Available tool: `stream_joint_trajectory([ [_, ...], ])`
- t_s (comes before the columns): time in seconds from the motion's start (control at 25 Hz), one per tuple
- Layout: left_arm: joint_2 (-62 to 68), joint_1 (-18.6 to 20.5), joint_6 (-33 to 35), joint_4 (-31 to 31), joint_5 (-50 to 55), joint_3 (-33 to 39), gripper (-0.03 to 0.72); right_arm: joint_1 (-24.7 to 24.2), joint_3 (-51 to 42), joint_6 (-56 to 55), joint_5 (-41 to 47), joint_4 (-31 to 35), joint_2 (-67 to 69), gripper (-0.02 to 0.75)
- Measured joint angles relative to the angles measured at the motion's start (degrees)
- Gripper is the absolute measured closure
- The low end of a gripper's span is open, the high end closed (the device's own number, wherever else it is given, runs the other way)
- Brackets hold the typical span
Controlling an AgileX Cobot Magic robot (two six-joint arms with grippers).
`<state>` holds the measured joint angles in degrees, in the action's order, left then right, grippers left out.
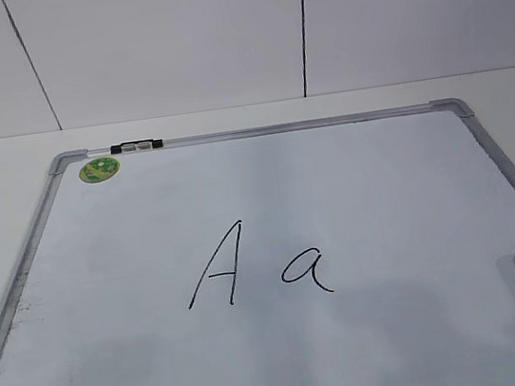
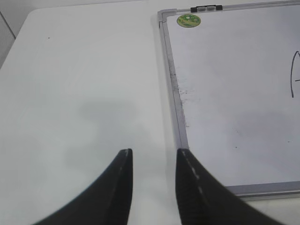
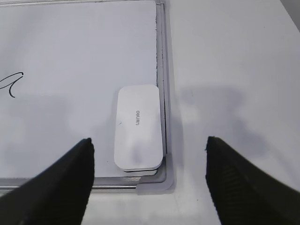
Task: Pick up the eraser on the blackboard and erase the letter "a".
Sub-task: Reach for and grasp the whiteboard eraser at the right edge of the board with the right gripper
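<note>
- While our right gripper [image 3: 149, 143] hangs above the near right corner of the blackboard [image 1: 168, 378], its two dark fingers [image 3: 70, 183] stand wide apart, holding nothing and touching nothing.
- Between those fingers we see the eraser [image 3: 138, 132], lying flat on the board, its long side against the right frame rail, just inside the rounded corner.
- Our left gripper [image 2: 153, 152] hovers over the bare table [image 2: 79, 84] just beside the board's left rail; its fingers are only narrowly parted and empty.
- We find the letter "a" [image 1: 306, 268] near the board's middle, right of the taller capital "A" [image 1: 218, 266] and well apart from the eraser.
- A green sticker [image 1: 100, 169] and a clip [image 1: 136, 147] sit at the far left corner.
</note>
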<state>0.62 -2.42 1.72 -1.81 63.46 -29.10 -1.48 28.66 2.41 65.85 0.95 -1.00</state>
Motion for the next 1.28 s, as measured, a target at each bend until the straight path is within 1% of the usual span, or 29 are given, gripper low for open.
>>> stream_joint_trajectory([
  [0.6,0.00,0.00,0.00,0.00,0.00,0.00,0.453,0.00,0.00,0.00,0.00,0.00,0.00,0.146],
  [0.96,0.00,0.00,0.00,0.00,0.00,0.00,0.453,0.00,1.60,0.40,-2.36,0.00,0.37,0.146],
  [1.28,0.00,0.00,0.00,0.00,0.00,0.00,0.453,0.48,7.29,1.22,-3.82,-0.10,14.18,0.146],
])
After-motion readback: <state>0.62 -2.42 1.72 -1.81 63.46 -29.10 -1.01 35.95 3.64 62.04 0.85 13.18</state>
